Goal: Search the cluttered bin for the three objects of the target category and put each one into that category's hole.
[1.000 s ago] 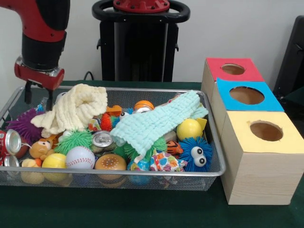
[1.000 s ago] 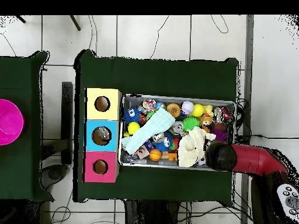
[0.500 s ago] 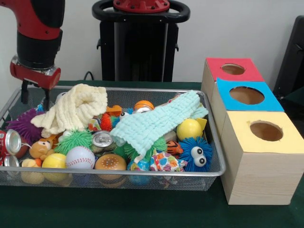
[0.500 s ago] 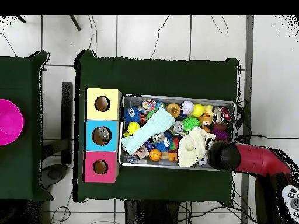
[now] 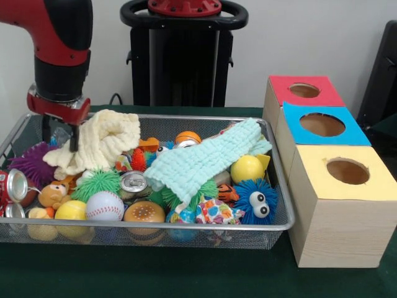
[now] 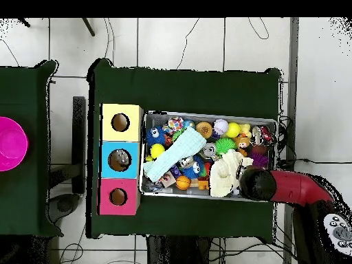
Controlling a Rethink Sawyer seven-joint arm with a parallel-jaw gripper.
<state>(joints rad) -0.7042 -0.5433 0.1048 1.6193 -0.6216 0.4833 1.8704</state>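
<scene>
The bin is packed full of toys, with a cream cloth and a mint cloth lying on top. The three holes in the boxes are open from above. The green worktop in front of the bin is free.

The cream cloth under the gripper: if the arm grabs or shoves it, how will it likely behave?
The cream cloth lies bunched in soft folds over the toys, so it would probably drape and sag rather than lift stiffly. It looks light. A trailing fold near the purple spiky ball might drag neighbours along.
</scene>
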